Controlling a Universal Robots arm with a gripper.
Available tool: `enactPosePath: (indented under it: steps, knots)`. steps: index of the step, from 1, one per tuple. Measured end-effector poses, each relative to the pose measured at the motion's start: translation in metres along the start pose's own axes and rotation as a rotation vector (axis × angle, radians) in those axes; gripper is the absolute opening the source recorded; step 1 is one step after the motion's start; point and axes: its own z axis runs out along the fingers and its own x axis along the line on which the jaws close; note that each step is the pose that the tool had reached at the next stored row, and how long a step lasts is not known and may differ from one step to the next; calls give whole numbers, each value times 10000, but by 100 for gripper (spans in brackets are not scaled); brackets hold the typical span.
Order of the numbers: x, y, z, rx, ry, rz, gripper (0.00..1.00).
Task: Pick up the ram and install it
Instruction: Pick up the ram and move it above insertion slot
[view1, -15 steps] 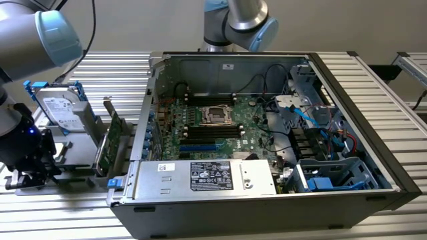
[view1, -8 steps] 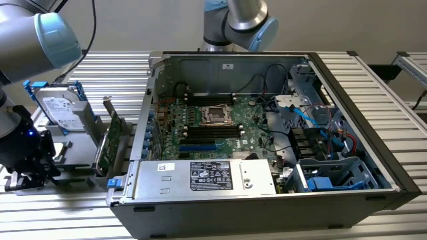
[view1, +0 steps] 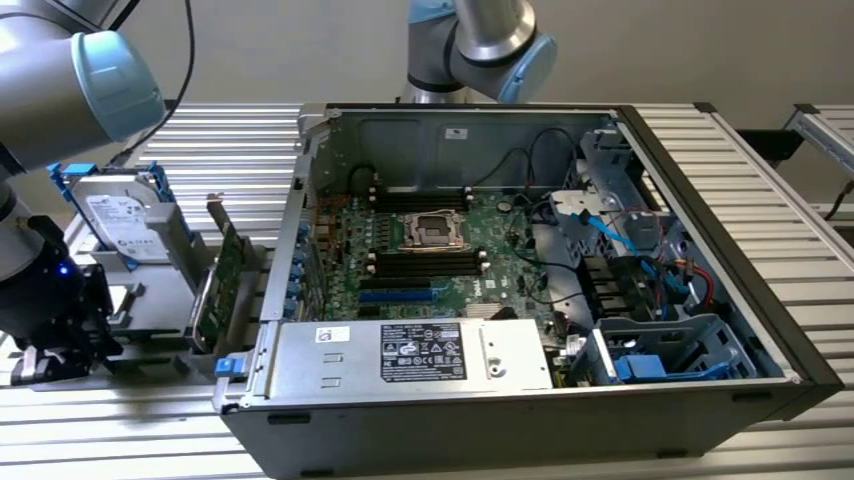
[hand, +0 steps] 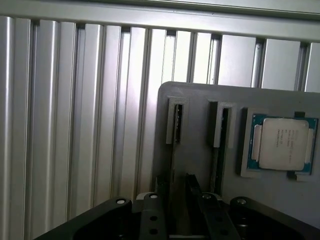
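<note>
Exterior view: open PC case (view1: 534, 440) lying on the slatted table (view1: 747, 150), with motherboard (view1: 400, 240), bare CPU socket (view1: 434, 228), two banks of black memory slots (view1: 424, 262) and one power supply (view1: 414, 352) along the near edge. Off the case at the exterior view's left: one hard drive (view1: 120, 215), one green card (view1: 220, 285) standing on edge, and the tool (view1: 54, 350) low over a grey holder (view1: 154, 300). Two arms in sight, one at that left (view1: 80, 70), one behind the case (view1: 481, 40). Wrist view looks straight down on the holder (hand: 200, 100): two narrow slots, one CPU (hand: 282, 144) in a recess beside them. The ram (hand: 173, 150) sits edge-on in the slot farther from the CPU, seen as a thin dark strip. The other slot has a dark line too, can't tell if it's a stick. Tool (hand: 177, 182) open, fingers (hand: 162, 187) apart on either side of the ram, holder surface visible between them. Can't tell if either finger touches it. Ram is still in the holder, none seen in the board's slots.
</note>
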Motion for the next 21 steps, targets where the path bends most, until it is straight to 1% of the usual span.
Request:
enactPosePath:
  steps: [8,13,17,21]
  knots:
    - [4,-11,3,-25,-2,353,30]
    - [6,-41,2,-106,-3,403,30]
    - [9,-71,2,-196,-8,425,30]
    - [9,-82,4,-247,-10,458,30]
